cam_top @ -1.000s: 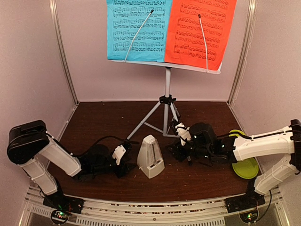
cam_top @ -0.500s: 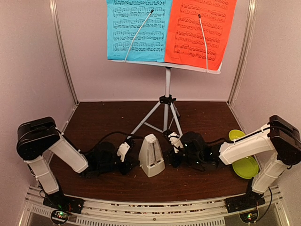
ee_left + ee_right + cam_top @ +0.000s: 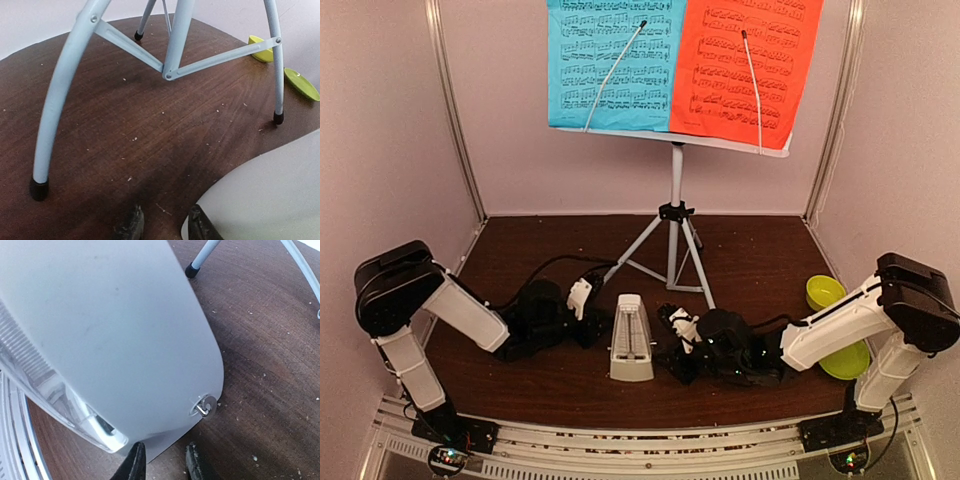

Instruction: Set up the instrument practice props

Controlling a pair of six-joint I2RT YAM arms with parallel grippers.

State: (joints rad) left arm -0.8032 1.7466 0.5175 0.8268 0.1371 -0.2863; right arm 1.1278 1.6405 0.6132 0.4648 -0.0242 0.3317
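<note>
The white music stand (image 3: 674, 190) stands on its tripod legs (image 3: 650, 240) at the back and holds the blue sheet (image 3: 610, 60) and the red-orange sheet (image 3: 745, 60). The small white pyramid metronome (image 3: 632, 337) stands upright in front of it. My left gripper (image 3: 598, 322) is low at its left, jaws open, in the left wrist view (image 3: 164, 227) with one fingertip (image 3: 197, 226) against the metronome's side (image 3: 270, 190). My right gripper (image 3: 665, 347) is low at its right, jaws slightly open (image 3: 164, 465), right at the metronome's lower edge (image 3: 110, 330) near its winding key (image 3: 205, 406).
A yellow-green bowl (image 3: 825, 291) and a yellow-green plate (image 3: 847, 360) lie at the right, beside my right arm. The tripod's feet (image 3: 39, 189) stand just behind both grippers. White walls close in the back and both sides.
The left gripper has moved back, the right one leftward and nearer. The metronome has turned and shifted slightly left.
</note>
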